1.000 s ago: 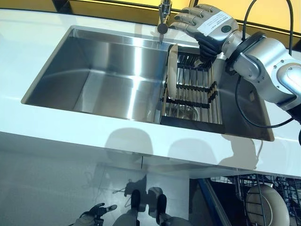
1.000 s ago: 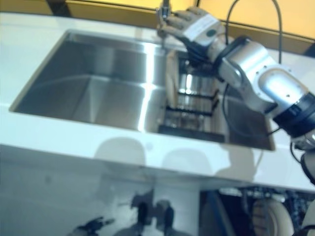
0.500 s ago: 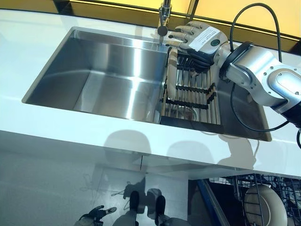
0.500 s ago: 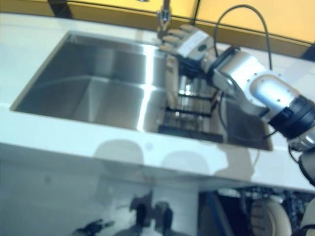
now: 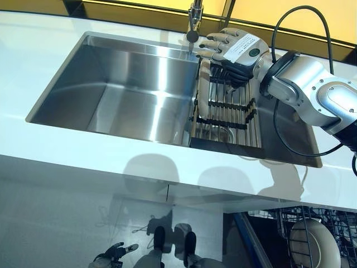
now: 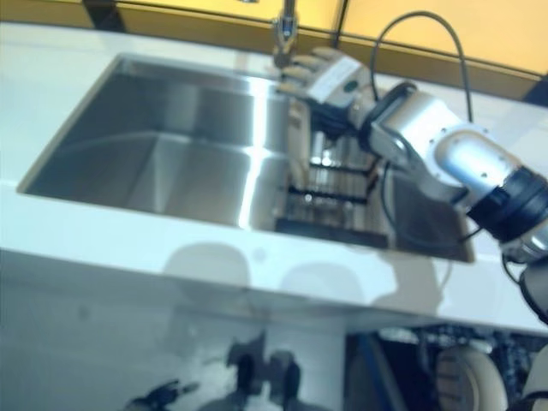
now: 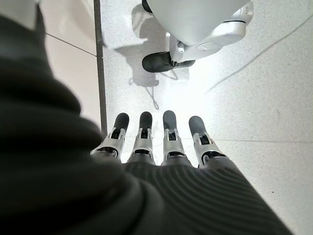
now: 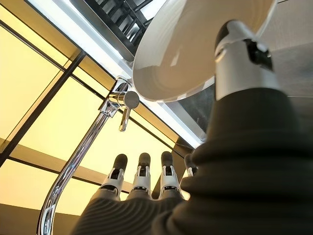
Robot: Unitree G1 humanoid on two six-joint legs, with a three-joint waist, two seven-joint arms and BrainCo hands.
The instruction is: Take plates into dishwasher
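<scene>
The right hand (image 5: 237, 49) is over the back end of the black wire dish rack (image 5: 227, 106) that sits in the right part of the stainless steel sink (image 5: 122, 84). Its fingers are straight and spread, pointing toward the chrome faucet (image 5: 194, 19). In the right wrist view the thumb (image 8: 244, 63) is apart from the round white plate (image 8: 195, 44), while the fingers (image 8: 142, 176) stay extended away from it, so nothing is gripped. This plate stands on its edge at the left side of the rack, seen in the head view as a pale rim (image 5: 202, 84). The sink is set in a white surface (image 5: 33, 72). Another white plate (image 5: 313, 245) stands in the wire dishwasher basket (image 5: 290, 215) at the lower right. The left hand (image 7: 156, 142) hangs low over the speckled floor (image 7: 254, 88), fingers straight, empty.
</scene>
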